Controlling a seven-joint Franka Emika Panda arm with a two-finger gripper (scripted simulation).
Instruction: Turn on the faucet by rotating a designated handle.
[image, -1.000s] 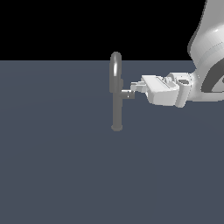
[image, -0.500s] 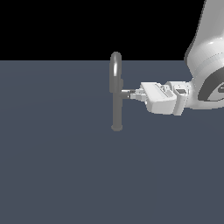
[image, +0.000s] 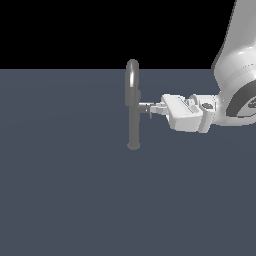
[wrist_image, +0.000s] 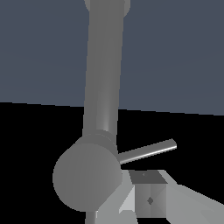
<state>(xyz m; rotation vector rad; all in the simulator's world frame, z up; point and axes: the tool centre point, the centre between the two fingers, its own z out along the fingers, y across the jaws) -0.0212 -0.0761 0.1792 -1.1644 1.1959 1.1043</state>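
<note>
The faucet (image: 133, 107) is seen upright on the table (image: 65, 190), its handle (image: 145, 107) met at the stub end by the pincer (image: 154, 110), whose opening cannot be told, so the turning is judged largely left.

You have open floor (image: 65, 200) all around; only the faucet (image: 133, 120) and its handle (image: 145, 107) block you.

The faucet (image: 133, 120) and its handle (wrist_image: 89, 177) look like smooth grey brushed metal with a soft sheen, the end effector (image: 155, 109) is glossy white plastic, and the surface (image: 60, 190) is matt slate-blue.
</note>
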